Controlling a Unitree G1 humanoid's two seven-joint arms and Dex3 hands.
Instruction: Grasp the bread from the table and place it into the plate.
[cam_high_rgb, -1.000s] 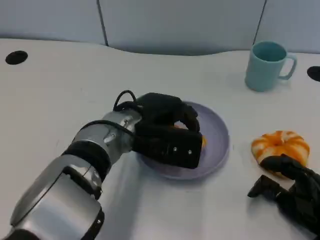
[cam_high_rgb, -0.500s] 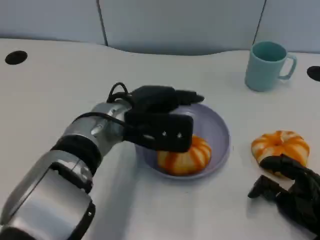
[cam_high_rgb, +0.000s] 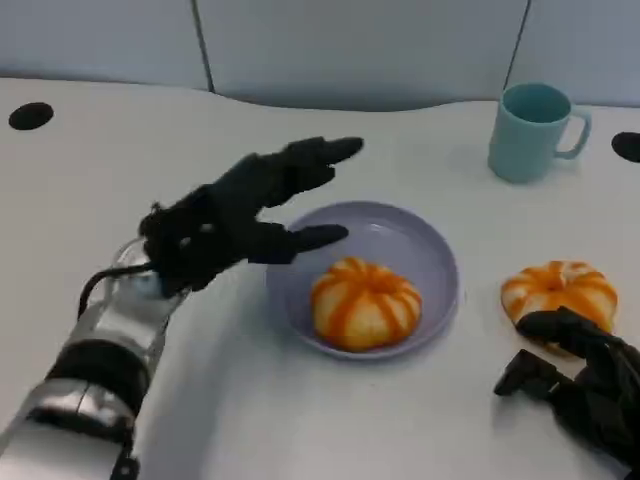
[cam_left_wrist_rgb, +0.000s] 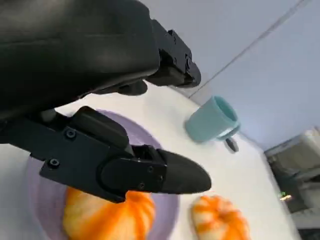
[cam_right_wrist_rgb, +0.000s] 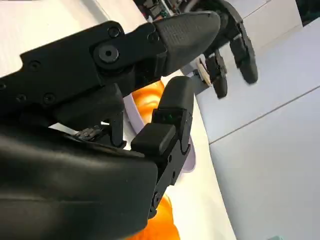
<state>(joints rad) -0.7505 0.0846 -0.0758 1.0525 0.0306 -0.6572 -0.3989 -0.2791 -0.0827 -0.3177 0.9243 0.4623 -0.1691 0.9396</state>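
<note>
Lifted off the bread (cam_high_rgb: 365, 303) now lying in the plate (cam_high_rgb: 425, 245), the left hand (cam_high_rgb: 235, 215) hovers spread beside its rim; right hand (cam_high_rgb: 585, 385) curls empty.

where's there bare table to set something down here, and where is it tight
Free: the wide stretch of table behind the left hand, and the patch between the plate and the mug. Tight: the gap between the plate and the loose bread, where the right hand sits. The plate already holds a bread.
</note>
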